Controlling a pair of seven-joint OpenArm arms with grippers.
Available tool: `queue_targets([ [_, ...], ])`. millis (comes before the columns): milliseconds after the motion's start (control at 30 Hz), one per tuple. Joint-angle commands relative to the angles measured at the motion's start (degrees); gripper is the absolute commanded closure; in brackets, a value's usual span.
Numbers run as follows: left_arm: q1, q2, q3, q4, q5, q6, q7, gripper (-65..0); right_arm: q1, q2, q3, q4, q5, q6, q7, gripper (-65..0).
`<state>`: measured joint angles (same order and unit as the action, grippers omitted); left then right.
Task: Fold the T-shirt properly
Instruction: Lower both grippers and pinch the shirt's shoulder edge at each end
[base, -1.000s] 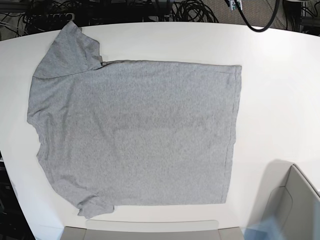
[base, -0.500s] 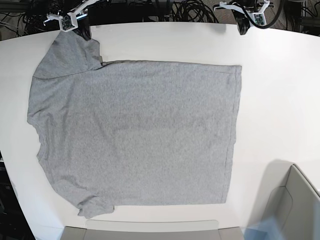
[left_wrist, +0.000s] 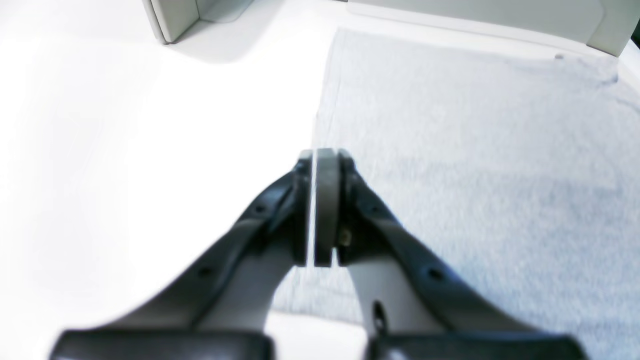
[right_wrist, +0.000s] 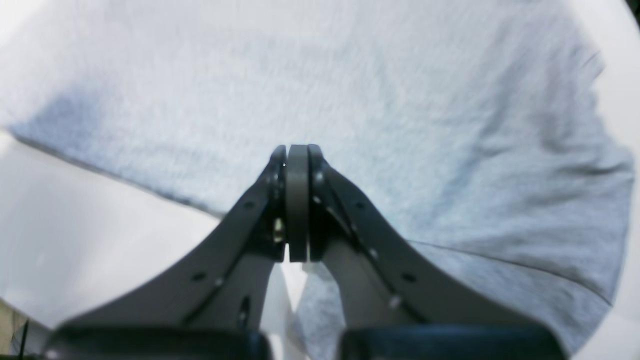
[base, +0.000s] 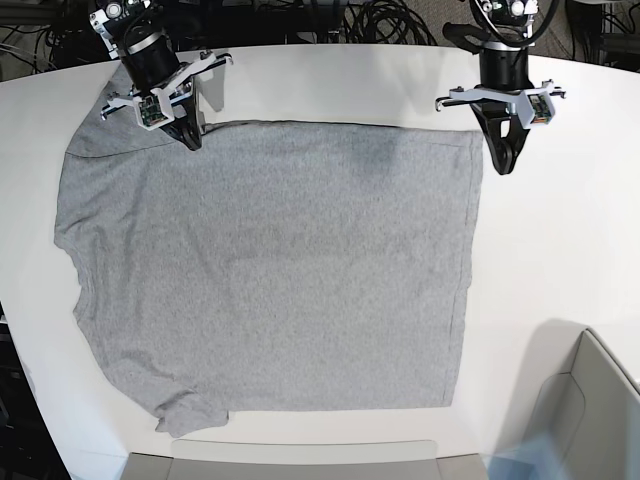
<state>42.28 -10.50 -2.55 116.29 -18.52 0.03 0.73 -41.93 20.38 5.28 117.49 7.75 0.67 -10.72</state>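
Observation:
The heather-grey T-shirt (base: 270, 270) lies flat on the white table (base: 570, 230) with its plain side up, the sleeves to the left and the hem to the right. My left gripper (base: 503, 168) points down beside the shirt's back right hem corner. In the left wrist view its tips (left_wrist: 315, 155) hover over the shirt's edge (left_wrist: 475, 150), open by only a thin slit and holding nothing. My right gripper (base: 190, 143) hangs over the back left sleeve seam. In the right wrist view it (right_wrist: 297, 150) is shut above the cloth (right_wrist: 350, 75), with nothing in it.
A grey bin (base: 590, 400) stands at the front right corner. A flat grey tray edge (base: 300, 460) runs along the front of the table. Black cables (base: 380, 20) lie behind the table's back edge.
Both arms have come in from the back edge and risen over the shirt's two far corners. The left jaws have parted by a sliver. The shirt has not moved.

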Motion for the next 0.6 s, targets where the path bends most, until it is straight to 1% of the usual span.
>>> queue_targets([
  [0,0.1,-1.4,0.0,1.0,-0.1,0.0,-2.7,-6.4,0.5,0.3,0.3,1.0,0.1,-0.4,0.3,-0.3],
  [67,0.1,-3.6,0.1,1.0,-0.1,0.0,-4.7,-8.9,1.2,0.7,0.0,1.0,0.2,-0.4,-0.8,-1.0],
  [100,0.0,-4.6,0.7,1.0,-0.1,0.0,-6.0,-10.0,1.4,0.7,0.0,1.1,0.2,-0.3,-0.9,-2.8],
  [167,-0.4,-7.3,1.8,1.0,-0.1,0.0,-7.7,-12.8,1.5,0.7,0.0,1.1,0.2,-0.4,-0.9,-9.0],
  [233,-0.9,-10.4,3.7,1.0,-0.1,0.0,-7.4,-14.9,1.1,0.7,0.2,1.1,0.2,-0.4,-1.0,-16.0],
  [300,-0.9,-12.9,5.2,1.0,-0.1,0.0,-6.8,-15.0,-0.3,0.7,0.3,1.1,0.2,-0.4,-1.0,-23.2],
  [367,-0.7,-14.3,6.1,1.0,-0.1,0.0,-6.7,-15.0,-2.3,0.7,0.1,1.1,0.2,-0.3,-0.8,-28.7],
  [433,-0.7,-14.9,6.5,1.0,-0.1,0.0,-6.6,-15.0,-3.8,0.3,0.1,1.1,0.2,-0.3,-0.7,-31.4],
  [467,-0.7,-14.9,6.5,1.0,-0.1,0.0,-6.6,-15.0,-4.5,0.1,0.2,1.1,0.3,-0.3,-0.6,-31.7],
  [500,-0.7,-14.9,6.5,1.0,-0.1,0.0,-6.6,-15.0,-5.2,-0.9,0.4,1.1,0.3,-0.3,-0.6,-31.7],
  [567,-0.7,-16.1,6.5,0.9,-0.1,0.0,-6.6,-15.0,-6.6,-3.1,1.4,1.1,0.3,-0.3,-0.6,-31.7],
])
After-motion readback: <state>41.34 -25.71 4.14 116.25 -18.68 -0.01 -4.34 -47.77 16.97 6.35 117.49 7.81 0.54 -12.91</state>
